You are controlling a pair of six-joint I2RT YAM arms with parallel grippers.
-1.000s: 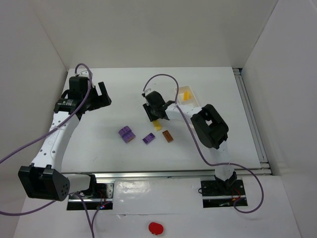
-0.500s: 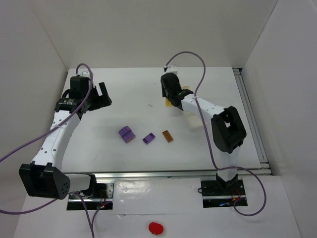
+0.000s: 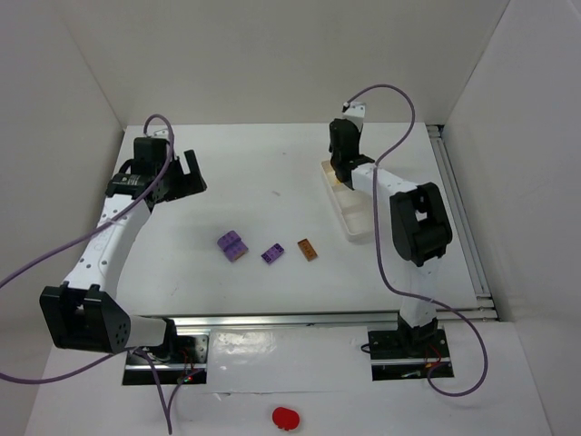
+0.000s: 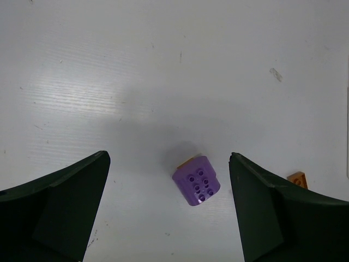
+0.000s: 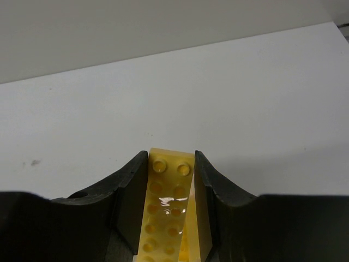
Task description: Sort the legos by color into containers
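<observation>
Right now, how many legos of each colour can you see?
Purple: 2, the bigger purple brick and the smaller purple brick.
Orange-brown: 1, the orange-brown brick.
Yellow: 2, the yellow brick held in the right end effector and the one in the tray.
Total: 5 in view; the far end of the tray is hidden under that arm.

The yellow lego (image 5: 165,204) is glossy plastic; the jaws of the right gripper (image 5: 170,159) are matt black. The smooth white tabletop (image 4: 163,65) has a soft sheen, scuffed at two o'clock. The purple lego (image 4: 197,182) looks satin plastic.
</observation>
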